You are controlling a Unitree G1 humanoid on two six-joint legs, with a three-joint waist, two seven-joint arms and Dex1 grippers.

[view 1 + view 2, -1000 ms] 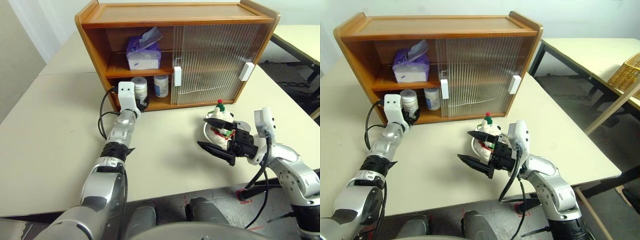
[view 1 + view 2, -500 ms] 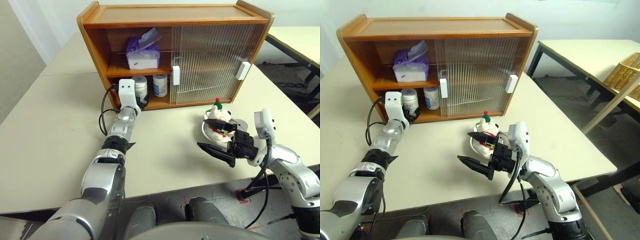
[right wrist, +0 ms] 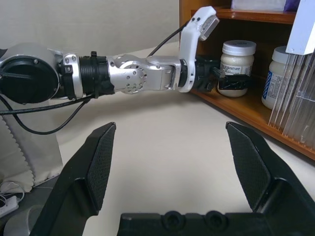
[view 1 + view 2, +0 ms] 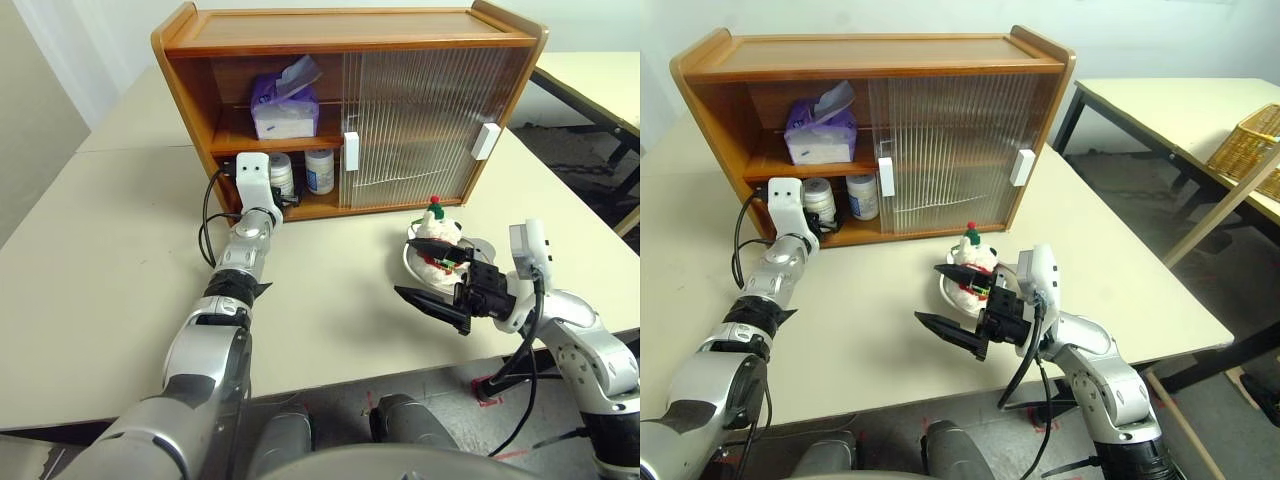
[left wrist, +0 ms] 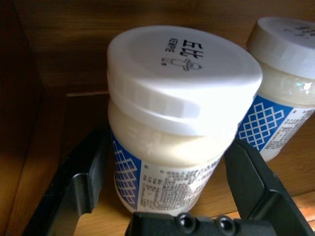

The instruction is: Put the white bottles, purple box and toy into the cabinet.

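The wooden cabinet point(image 4: 350, 25) stands at the back of the table, its ribbed doors point(image 4: 420, 120) slid right and the left side open. The purple box point(image 4: 287, 105) lies on the upper shelf. Two white bottles point(image 4: 281, 172) point(image 4: 321, 170) stand on the lower shelf. My left gripper point(image 4: 283, 200) reaches into that shelf, open, with a finger on either side of the left bottle point(image 5: 182, 98). The toy point(image 4: 437, 235) sits in a bowl on the table. My right gripper point(image 4: 404, 265) hovers just in front of it, open and empty.
A round white bowl point(image 4: 415, 262) holds the toy near the table's front right. The closed doors cover the cabinet's right half. A second table point(image 4: 1170, 110) and a wicker basket point(image 4: 1250, 145) stand off to the right. Bare tabletop lies between the arms.
The left gripper's fingers have spread a little wider beside the bottle. Both arms stay in place, and the view has shifted slightly.
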